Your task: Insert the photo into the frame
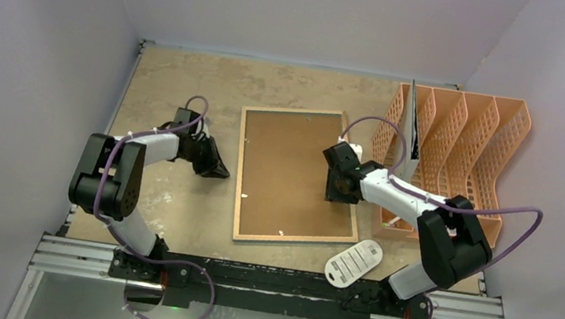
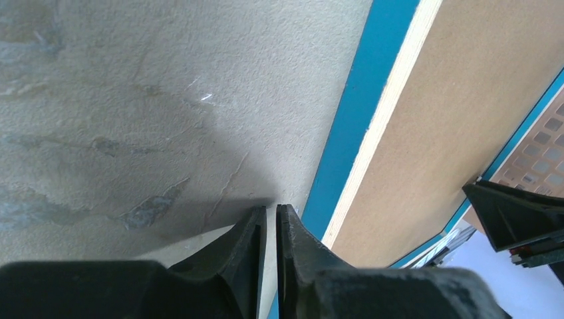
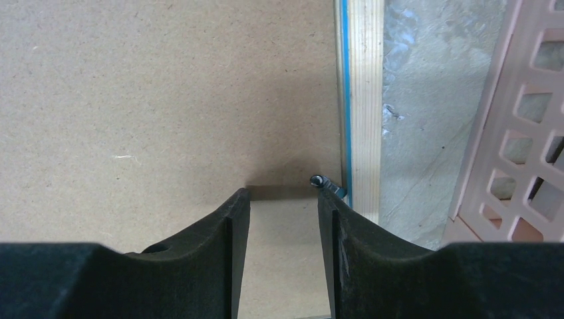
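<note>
Nearest the arms' bases, a white oval slotted piece (image 1: 354, 262) lies on the mottled tan surface (image 1: 182, 79), just off the near right corner of the frame (image 1: 240, 172). The frame lies flat at the middle of the surface with its light wood back up, and the wrist views show its outer edge to be bright blue. A plain brown backing board (image 1: 290, 173) fills its opening.

At the frame's left side, the left gripper (image 2: 271, 211) sits low over the bare surface just beside the blue edge. Its jaws are drawn almost together, with only a thin slit between them and nothing in it. Whether the tips touch the frame cannot be told.

Across the frame, the right gripper (image 3: 282, 193) hangs over the backing board close to the right rail. Its jaws stand apart and hold nothing. A small metal tab (image 3: 319, 180) juts from the rail just at the tip of its right finger.

Farther back and to the right, an orange lattice file organizer (image 1: 473, 145) stands against the wall. A thin flat sheet (image 1: 412, 128) stands upright in its leftmost slot and is seen nearly edge-on. It may be the photo, but its printed face cannot be made out.
</note>
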Robot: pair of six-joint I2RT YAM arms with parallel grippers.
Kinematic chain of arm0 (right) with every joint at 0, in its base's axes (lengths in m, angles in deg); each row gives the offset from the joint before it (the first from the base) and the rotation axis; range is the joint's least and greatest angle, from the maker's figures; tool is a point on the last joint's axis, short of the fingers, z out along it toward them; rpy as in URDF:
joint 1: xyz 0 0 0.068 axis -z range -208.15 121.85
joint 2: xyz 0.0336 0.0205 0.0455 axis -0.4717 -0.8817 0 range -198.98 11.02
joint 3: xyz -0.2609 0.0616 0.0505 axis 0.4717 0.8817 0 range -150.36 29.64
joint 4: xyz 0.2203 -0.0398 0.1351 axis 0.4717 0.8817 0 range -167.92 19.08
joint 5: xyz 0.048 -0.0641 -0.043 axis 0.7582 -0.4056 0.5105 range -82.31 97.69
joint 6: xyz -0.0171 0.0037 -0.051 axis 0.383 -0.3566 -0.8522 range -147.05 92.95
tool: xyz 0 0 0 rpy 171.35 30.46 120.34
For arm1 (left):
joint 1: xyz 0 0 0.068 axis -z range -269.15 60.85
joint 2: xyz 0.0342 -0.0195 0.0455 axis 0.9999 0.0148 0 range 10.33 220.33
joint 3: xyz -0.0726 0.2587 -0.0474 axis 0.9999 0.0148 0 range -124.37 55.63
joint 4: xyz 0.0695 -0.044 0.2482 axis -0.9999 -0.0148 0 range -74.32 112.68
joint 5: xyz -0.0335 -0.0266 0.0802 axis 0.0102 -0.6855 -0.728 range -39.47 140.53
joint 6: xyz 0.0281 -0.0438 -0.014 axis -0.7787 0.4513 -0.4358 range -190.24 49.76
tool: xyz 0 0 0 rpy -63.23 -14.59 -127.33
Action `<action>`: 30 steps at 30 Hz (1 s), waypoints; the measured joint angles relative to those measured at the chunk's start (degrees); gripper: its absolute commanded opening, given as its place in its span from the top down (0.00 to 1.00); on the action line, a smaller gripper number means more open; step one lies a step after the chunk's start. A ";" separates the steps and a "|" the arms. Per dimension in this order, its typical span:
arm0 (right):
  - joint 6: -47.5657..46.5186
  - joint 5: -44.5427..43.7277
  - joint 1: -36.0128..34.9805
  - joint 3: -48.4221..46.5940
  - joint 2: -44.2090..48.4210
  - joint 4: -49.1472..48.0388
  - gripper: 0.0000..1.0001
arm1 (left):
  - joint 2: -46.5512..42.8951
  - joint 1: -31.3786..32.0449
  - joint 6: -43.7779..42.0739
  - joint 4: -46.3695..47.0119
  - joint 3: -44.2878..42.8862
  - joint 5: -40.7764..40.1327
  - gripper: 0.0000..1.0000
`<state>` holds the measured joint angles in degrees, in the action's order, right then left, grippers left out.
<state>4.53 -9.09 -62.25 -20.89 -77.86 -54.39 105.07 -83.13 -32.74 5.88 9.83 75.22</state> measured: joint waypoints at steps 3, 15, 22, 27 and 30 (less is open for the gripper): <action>0.39 -1.18 0.04 -0.26 -0.17 0.48 0.55 | -0.04 0.00 -0.96 0.66 -0.02 1.22 0.69; 0.52 -1.77 0.00 -1.11 -0.85 1.42 0.54 | 0.20 0.50 -4.13 4.28 -0.83 6.10 0.43; 0.28 -1.70 0.00 -1.29 -1.05 1.49 0.53 | 2.38 2.03 -4.35 5.11 -2.78 6.95 0.43; -0.07 -1.46 0.00 -1.29 -1.05 1.44 0.53 | 3.82 4.70 -4.39 3.32 -5.57 3.96 0.44; -0.15 -1.33 0.00 -1.29 -1.07 1.42 0.53 | 4.50 7.61 -4.42 1.42 -7.89 -0.59 0.55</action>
<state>4.37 -10.42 -62.25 -22.17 -78.93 -52.97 109.58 -75.52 -37.16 7.30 1.94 74.63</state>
